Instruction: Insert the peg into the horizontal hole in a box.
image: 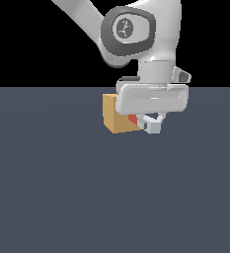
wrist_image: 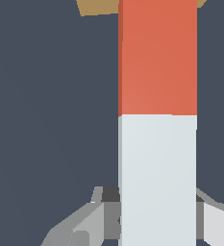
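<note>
The tan box (image: 117, 117) stands on the dark floor, partly behind my gripper's white body. My gripper (image: 153, 123) is shut on the peg, holding its white half. The peg's orange-red end (image: 133, 119) points at the box's side face on the exterior view's right but is not yet in the hole. In the wrist view the peg runs long, white half (wrist_image: 157, 178) between my fingers (wrist_image: 80, 226), orange-red half (wrist_image: 157, 57) reaching the box's edge (wrist_image: 98, 6). The hole is hidden behind the peg.
The dark grey-blue floor (image: 62, 188) extends all around the box. The arm's white links (image: 131, 29) rise above the gripper against a black background.
</note>
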`<control>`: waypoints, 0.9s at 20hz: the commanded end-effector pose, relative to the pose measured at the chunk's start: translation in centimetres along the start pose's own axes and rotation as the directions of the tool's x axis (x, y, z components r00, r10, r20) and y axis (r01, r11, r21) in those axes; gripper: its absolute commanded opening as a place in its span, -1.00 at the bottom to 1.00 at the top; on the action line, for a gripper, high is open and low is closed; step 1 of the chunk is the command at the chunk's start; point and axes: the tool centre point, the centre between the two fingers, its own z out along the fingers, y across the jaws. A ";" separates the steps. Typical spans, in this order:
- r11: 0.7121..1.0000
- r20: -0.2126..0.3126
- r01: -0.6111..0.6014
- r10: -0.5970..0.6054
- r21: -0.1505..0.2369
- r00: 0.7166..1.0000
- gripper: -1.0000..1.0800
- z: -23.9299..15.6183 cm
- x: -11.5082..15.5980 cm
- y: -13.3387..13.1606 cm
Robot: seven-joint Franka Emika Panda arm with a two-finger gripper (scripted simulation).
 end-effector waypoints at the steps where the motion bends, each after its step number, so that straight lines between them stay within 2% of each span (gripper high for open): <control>1: 1.000 0.001 0.024 -0.024 -0.001 1.000 -1.00 -0.5 1.8 1.2; 8: 0.998 0.000 0.064 -0.064 -0.001 0.998 -1.00 -1.0 4.8 3.0; 18: 0.997 0.000 0.072 -0.072 0.000 0.997 -1.00 -1.1 5.2 3.2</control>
